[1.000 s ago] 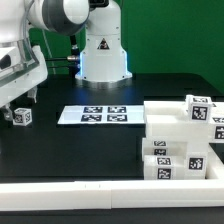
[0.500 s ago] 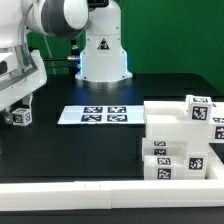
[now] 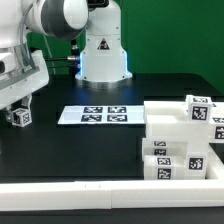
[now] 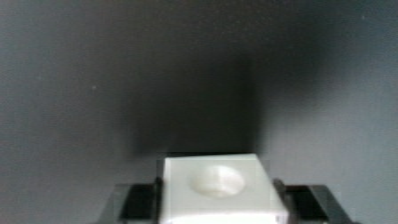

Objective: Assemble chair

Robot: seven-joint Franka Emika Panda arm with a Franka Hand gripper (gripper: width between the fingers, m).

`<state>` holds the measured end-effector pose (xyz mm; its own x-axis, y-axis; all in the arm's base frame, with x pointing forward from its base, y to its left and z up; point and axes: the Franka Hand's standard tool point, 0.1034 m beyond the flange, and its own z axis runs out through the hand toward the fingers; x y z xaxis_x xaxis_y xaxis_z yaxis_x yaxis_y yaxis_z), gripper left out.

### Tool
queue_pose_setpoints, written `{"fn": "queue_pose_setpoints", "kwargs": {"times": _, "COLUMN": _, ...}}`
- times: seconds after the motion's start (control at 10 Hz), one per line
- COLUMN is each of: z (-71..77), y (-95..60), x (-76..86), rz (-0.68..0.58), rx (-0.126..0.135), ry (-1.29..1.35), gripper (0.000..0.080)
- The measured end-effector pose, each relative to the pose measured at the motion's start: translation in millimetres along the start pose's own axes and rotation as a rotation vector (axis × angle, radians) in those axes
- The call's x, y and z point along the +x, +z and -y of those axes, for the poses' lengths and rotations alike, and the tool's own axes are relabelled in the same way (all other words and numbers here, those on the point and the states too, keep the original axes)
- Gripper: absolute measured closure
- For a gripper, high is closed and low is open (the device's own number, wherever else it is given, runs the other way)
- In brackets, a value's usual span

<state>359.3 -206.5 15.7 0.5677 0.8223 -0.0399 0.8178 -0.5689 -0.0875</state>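
Note:
The chair parts (image 3: pixel 180 140) are white blocky pieces with black-and-white tags, clustered at the exterior view's right near the front. My gripper (image 3: pixel 18 104) is far from them at the exterior view's left, low over the black table. A small white tagged cube (image 3: pixel 22 117) sits right at its fingertips. In the wrist view a white block with a round bump (image 4: pixel 219 188) fills the gap between my two dark fingers (image 4: pixel 139 198), which press on both its sides. The chair parts do not show in the wrist view.
The marker board (image 3: pixel 95 115) lies flat on the black table between my gripper and the chair parts. The robot base (image 3: pixel 103 55) stands at the back. A white rail (image 3: pixel 100 192) runs along the table's front edge.
The arm has shifted very slightly at the exterior view's left. The small cube stays at about the same spot under the fingers. The chair parts have not moved.

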Motion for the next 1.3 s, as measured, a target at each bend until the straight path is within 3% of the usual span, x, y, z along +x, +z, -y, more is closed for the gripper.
{"fn": "queue_pose_setpoints", "kwargs": {"times": 0.4, "z": 4.5, "y": -4.8, "x": 41.0, "rz": -0.034, "rx": -0.019, "ry": 0.592, "gripper": 0.0517}}
{"fn": "queue_pose_setpoints", "kwargs": {"times": 0.5, "z": 5.9, "y": -2.0, "x": 38.6, "rz": -0.038, "rx": -0.025, "ry": 0.716, "gripper": 0.0517}}
{"fn": "queue_pose_setpoints", "kwargs": {"times": 0.6, "z": 5.7, "y": 0.9, "x": 25.0, "rz": -0.052, "rx": -0.031, "ry": 0.832, "gripper": 0.0517}}
{"fn": "queue_pose_setpoints", "kwargs": {"times": 0.7, "z": 5.6, "y": 1.2, "x": 24.4, "rz": -0.053, "rx": -0.026, "ry": 0.897, "gripper": 0.0517}}
{"fn": "queue_pose_setpoints", "kwargs": {"times": 1.0, "z": 13.2, "y": 4.9, "x": 31.2, "rz": -0.049, "rx": -0.015, "ry": 1.038, "gripper": 0.0517}}
{"fn": "queue_pose_setpoints", "kwargs": {"times": 1.2, "z": 13.9, "y": 4.9, "x": 36.2, "rz": -0.055, "rx": -0.037, "ry": 0.989, "gripper": 0.0517}}
{"fn": "queue_pose_setpoints", "kwargs": {"times": 1.3, "z": 13.8, "y": 4.9, "x": 35.8, "rz": -0.055, "rx": -0.036, "ry": 0.993, "gripper": 0.0517}}
